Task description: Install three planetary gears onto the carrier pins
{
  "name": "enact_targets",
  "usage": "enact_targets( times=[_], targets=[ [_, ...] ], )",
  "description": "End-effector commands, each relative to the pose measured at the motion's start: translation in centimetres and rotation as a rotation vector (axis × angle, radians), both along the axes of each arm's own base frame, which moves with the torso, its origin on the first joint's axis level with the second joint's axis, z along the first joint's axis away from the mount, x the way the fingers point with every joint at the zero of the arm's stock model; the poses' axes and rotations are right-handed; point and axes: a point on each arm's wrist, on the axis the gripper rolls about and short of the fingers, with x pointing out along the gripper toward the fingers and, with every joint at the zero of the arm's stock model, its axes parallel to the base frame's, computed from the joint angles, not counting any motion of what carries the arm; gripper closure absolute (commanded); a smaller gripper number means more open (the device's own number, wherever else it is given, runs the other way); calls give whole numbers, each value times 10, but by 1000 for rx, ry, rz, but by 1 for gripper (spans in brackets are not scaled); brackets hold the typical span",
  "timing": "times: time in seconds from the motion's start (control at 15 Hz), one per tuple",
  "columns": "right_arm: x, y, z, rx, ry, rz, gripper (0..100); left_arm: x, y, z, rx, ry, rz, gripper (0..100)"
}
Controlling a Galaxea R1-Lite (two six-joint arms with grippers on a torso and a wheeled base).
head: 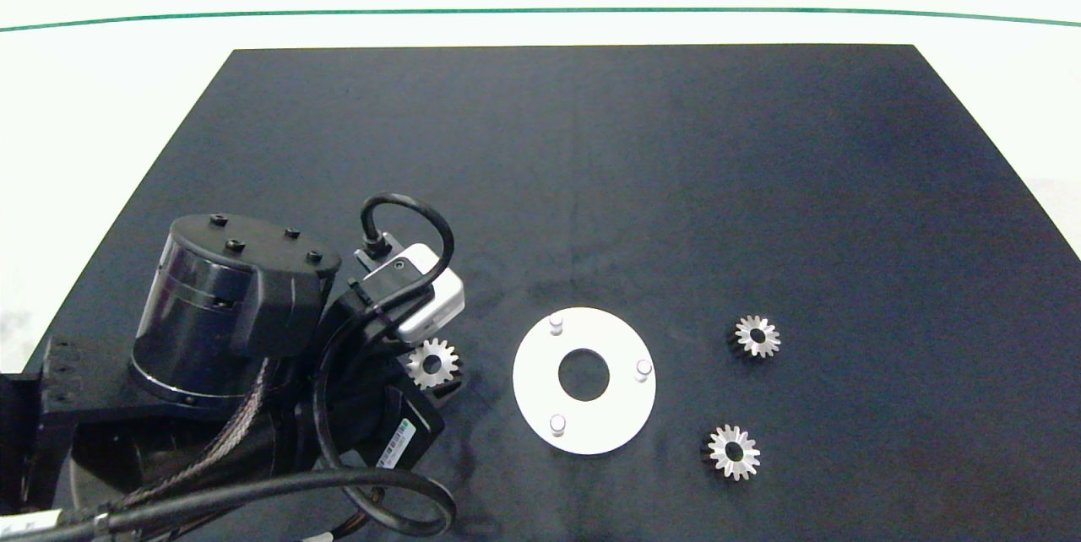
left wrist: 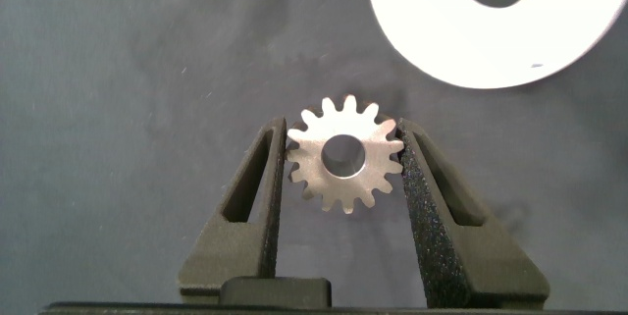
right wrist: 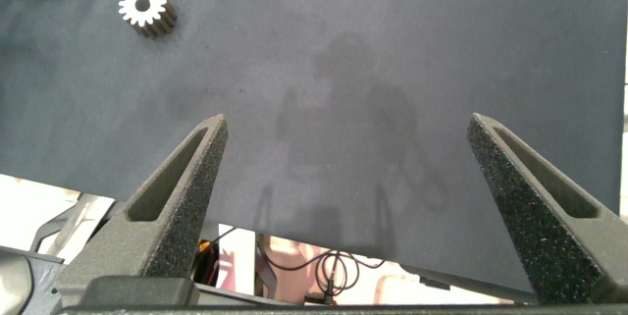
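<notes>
dark matte worktop (head: 591, 170), pale floor and a green line beyond its far edge. white disc (head: 540, 373) with three carrier pins (head: 556, 323) bare. left pincer (left wrist: 343, 173) closed on one planetary gear (left wrist: 343, 155), just left of the disc. two more gears (head: 756, 336) lie right of the disc, apart. right pincer (right wrist: 343, 168) open over the worktop's near edge.

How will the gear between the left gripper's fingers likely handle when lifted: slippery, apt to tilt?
The gear looks like stiff metal, probably heavy for its size. The left gripper touches only tooth tips, so it may pivot or tilt. The rough foam-like fingers should limit slipping.
</notes>
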Motion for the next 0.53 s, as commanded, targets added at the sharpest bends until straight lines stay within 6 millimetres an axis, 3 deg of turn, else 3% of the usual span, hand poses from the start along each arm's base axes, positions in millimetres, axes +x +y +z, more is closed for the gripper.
enact_targets(
  times=[0.07, 0.53],
  targets=[
    [-1, 0, -1, -2, 1, -1, 0, -12, -6, 6, -13, -24, -50, 100],
    [-1, -1, 5, -2, -14, -14, 0, -23, -39, 0, 11, -7, -170, 100]
  ],
)
